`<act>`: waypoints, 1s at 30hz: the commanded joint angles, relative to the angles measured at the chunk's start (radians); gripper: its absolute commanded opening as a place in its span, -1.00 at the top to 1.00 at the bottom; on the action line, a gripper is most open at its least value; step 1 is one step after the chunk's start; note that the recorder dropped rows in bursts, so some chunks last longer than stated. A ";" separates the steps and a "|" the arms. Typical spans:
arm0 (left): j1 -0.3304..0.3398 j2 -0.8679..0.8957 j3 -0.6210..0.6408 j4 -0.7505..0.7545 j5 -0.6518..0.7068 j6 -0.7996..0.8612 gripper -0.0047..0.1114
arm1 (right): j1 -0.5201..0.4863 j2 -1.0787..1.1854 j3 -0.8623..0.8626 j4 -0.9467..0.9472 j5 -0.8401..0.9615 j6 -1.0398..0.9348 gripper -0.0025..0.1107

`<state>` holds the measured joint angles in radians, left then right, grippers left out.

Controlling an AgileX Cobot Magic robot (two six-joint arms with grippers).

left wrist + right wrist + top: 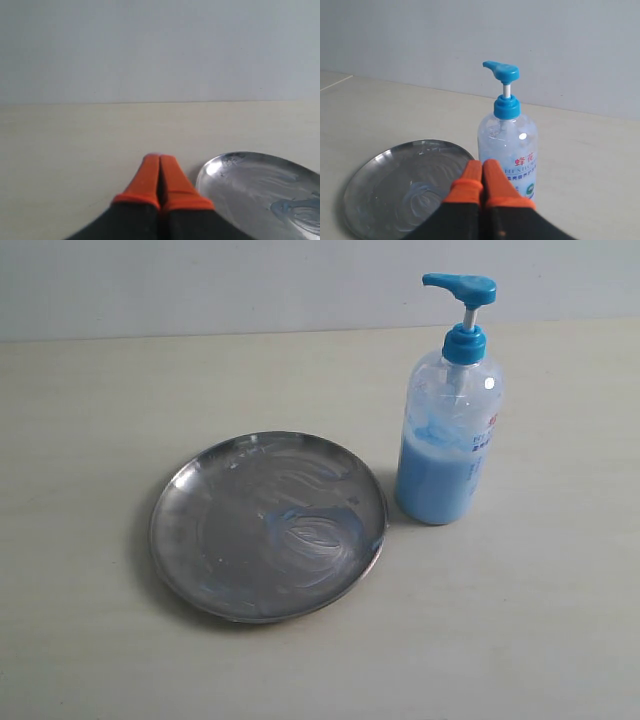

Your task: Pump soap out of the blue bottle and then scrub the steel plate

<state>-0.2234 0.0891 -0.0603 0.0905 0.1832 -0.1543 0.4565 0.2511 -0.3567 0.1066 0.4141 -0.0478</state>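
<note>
Your left pincer (159, 159) and right pincer (482, 164) are both clenched empty. The blue bottle (447, 440) stands upright on the tabletop (100, 390) just beside the steel plate (205, 505), which has soap (312, 532) smeared across it.

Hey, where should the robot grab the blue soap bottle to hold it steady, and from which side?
Probably grip the bottle around its round clear body, below the blue collar. It stands upright, so come in level, from the right: the plate lies close on its left and the spout points that way. The right end effector is shut and must open first.
</note>
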 commanded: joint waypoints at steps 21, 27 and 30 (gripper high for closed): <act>0.125 -0.089 0.060 0.001 0.171 -0.008 0.92 | -0.003 -0.005 0.002 -0.001 -0.021 -0.005 0.96; 0.125 -0.089 0.060 0.001 0.171 -0.008 0.92 | -0.003 -0.005 0.002 -0.001 -0.021 -0.005 0.96; 0.125 -0.089 0.060 0.001 0.171 -0.008 0.92 | -0.003 -0.005 0.002 -0.001 -0.021 -0.005 0.96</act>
<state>-0.1005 0.0061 -0.0023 0.0941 0.3584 -0.1565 0.4565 0.2511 -0.3567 0.1066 0.4070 -0.0478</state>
